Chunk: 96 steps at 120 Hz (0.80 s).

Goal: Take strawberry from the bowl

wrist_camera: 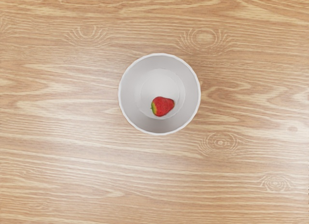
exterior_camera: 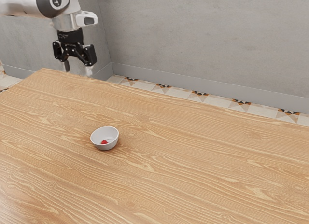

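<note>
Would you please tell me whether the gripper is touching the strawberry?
Apart. The exterior view shows it: the gripper is raised, with a wide gap between it and the strawberry in the bowl.

A grey wall [exterior_camera: 207, 40] meets patterned floor tiles [exterior_camera: 199, 95]

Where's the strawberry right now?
In both views the strawberry lies inside the white bowl, off-centre on its floor; the bowl stands on the wooden table, in the exterior view's left half.
</note>
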Available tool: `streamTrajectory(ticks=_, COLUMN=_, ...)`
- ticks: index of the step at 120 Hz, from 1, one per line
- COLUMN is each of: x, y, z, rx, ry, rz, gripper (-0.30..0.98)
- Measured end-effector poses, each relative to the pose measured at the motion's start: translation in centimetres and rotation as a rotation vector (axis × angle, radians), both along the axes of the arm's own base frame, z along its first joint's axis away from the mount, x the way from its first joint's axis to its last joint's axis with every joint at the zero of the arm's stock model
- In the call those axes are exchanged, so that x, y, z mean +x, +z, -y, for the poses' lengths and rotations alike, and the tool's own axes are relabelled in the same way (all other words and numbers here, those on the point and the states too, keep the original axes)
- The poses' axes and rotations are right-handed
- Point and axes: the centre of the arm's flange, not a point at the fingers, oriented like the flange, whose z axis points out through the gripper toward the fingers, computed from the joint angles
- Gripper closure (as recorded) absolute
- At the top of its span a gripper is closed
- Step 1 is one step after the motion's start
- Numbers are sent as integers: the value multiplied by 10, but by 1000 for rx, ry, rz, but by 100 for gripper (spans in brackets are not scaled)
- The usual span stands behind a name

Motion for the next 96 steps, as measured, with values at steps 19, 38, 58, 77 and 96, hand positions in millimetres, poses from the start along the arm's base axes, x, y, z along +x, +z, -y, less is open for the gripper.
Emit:
streamTrajectory(ticks=19, x=6, y=9, z=6, rx=5, ry=-17, rz=57, gripper=2)
streamTrajectory(ticks=38, x=4, y=20, z=13, rx=1, ry=-31, rz=97, gripper=2)
streamTrajectory(ticks=58, x=-12, y=-47, z=20, rx=-16, ry=68, rz=31, gripper=2)
streamTrajectory(ticks=77, x=-17, y=-99, z=26, rx=-17, ry=169, rz=31, gripper=2)
streamTrajectory(ticks=96, x=-19, y=-154, z=22, rx=-18, ry=280, rz=50, gripper=2)
